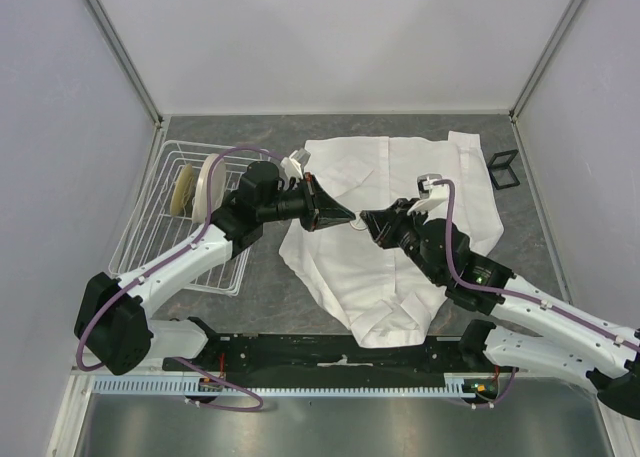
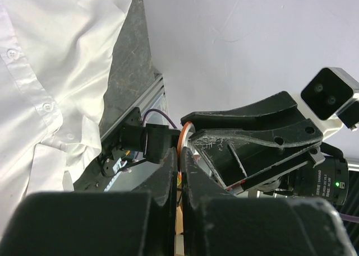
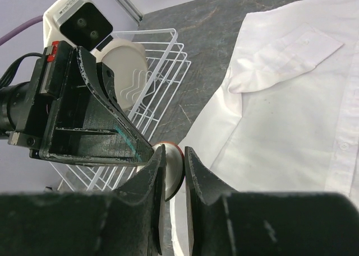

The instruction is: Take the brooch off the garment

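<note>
Tiny round brooch (image 3: pixel 170 172), pale grey on its face with a reddish-copper rim, sits in the air between the two gripper tips, off the large white wrinkled button-front shirt (image 1: pixel 380 267) spread on the dark grey mottled counter (image 1: pixel 270 287). From above we can pick out only a small pale edge of the disc, as the black fingertips cover the rest. In the left wrist view we see only a thin orange arc of its rim (image 2: pixel 180 139). In the right wrist view its left edge is cut off by a finger.

The left gripper (image 1: pixel 345 217) is closed to a mere slit (image 2: pixel 179 161), and the rim rises straight out of that slit, so we read it as pinching the brooch. The right gripper (image 1: pixel 366 220) has its fingers a narrow gap apart (image 3: pixel 173 155) with the disc inside the gap. We cannot tell whether its pads press on the disc.

The left arm reaches in from the near left, its forearm passing beside the white wire rack (image 1: pixel 150 237), and its wrist is turned so that the fingers point right. The right arm comes from the near right across the shirt, with its fingers pointing left. The two grippers meet tip to tip above the left-centre part of the shirt. Parts of the shirt under both arms are hidden from the overhead view.
</note>
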Motion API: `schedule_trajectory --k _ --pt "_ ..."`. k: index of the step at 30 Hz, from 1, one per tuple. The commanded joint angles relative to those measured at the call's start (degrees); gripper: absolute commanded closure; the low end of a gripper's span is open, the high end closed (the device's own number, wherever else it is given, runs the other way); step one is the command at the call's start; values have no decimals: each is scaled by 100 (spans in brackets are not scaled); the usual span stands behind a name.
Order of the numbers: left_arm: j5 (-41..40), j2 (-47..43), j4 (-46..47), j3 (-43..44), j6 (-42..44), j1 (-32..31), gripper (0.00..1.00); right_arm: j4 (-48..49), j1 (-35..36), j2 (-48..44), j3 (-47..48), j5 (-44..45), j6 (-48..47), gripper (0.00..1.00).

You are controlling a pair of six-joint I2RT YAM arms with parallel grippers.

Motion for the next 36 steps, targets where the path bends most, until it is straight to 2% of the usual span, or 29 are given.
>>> schedule_trajectory --k 1,10,15,19,25,27,28,31,34,36 --pt "446 -142 775 462 -368 -337 98 130 497 344 -113 -726 -458 80" --pt "402 -204 705 576 -386 -337 98 85 814 484 -77 -233 -1004 80" --pt "376 -300 714 620 -394 -337 98 156 867 590 -209 -355 -1110 80" --pt "420 -353 1029 419 -508 -337 98 735 867 459 -420 -584 -934 82" --pt "727 -248 1714 242 -772 -337 98 851 867 352 -535 -549 -856 89" --pt "841 -221 1821 234 -746 -337 95 877 867 353 -517 -584 -759 89" --pt "876 -213 1856 234 -729 -337 90 972 867 344 -526 -628 -706 89" --pt "1096 -169 2172 76 -798 -337 82 1236 867 195 -666 -637 -521 89" --pt "1289 -134 2742 -126 -1009 -337 79 1281 867 72 -745 -637 -477 89" --pt "1438 -125 2963 -171 -1054 -337 82 1246 867 1 -754 -628 -486 90"
